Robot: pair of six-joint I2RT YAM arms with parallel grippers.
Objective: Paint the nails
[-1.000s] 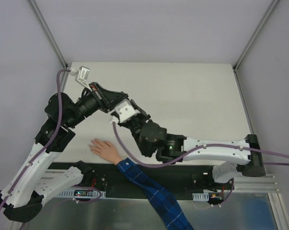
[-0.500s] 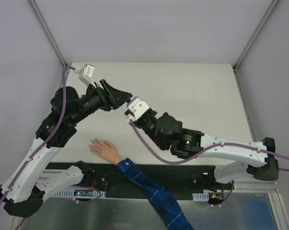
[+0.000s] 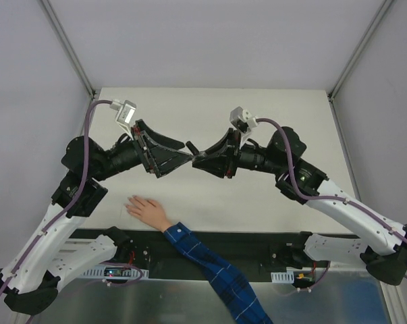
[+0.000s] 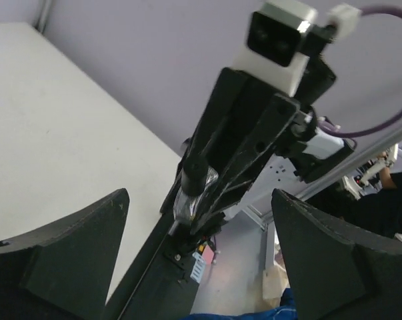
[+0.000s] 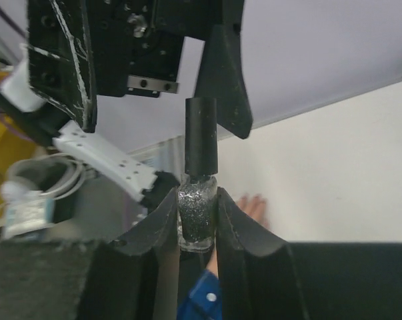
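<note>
A small bottle of dark glitter polish (image 5: 197, 217) with a tall black cap (image 5: 201, 137) is held tilted well over in my right gripper (image 5: 197, 195), which is shut on its glass body. My left gripper (image 4: 201, 195) faces it with jaws wide open and nothing between the fingers (image 4: 67, 247); the bottle (image 4: 193, 200) hangs just beyond their tips. From above, both grippers meet tip to tip over the table's middle, left gripper (image 3: 179, 156) and right gripper (image 3: 202, 160). The pale hand (image 3: 144, 208) lies flat near the front edge, its blue plaid sleeve (image 3: 216, 270) trailing off the table. Its nails are too small to make out.
The white table (image 3: 277, 115) is walled by grey panels on the left, back and right. A black rail (image 3: 257, 239) runs along the front edge over the arm bases. Purple cables (image 3: 88, 128) loop from both wrists.
My left gripper has opened and moved slightly toward the middle. The right gripper has swung right and turned level, keeping the bottle. The hand has not moved.
</note>
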